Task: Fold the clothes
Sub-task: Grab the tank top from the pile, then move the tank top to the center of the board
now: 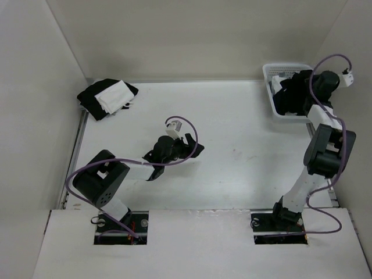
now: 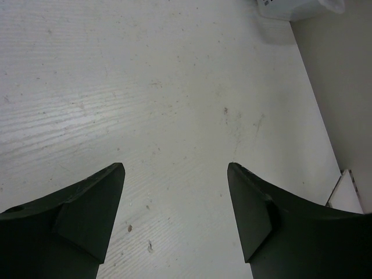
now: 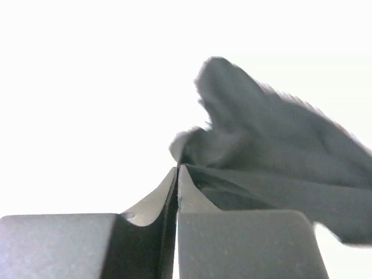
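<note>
The clothes point(image 1: 292, 97), a plain black soft top, lie bunched inside the white plastic basket point(image 1: 272, 71) at the table's far right. My right arm lifts part of the clothes up above that basket. In the right wrist view my right gripper point(image 3: 177, 168) is shut, and an edge of the black clothes point(image 3: 261, 128) is pinched at its tips and drapes off to the right. My left gripper point(image 1: 195, 145) hovers over the middle of the table. In the left wrist view this left gripper point(image 2: 174, 168) stands open with only bare white table between its fingers.
A black bundle topped with a white cloth point(image 1: 108, 96) lies at the far left corner. White walls close in the table on three sides. A corner of the basket point(image 2: 279, 9) shows at the top right of the left wrist view.
</note>
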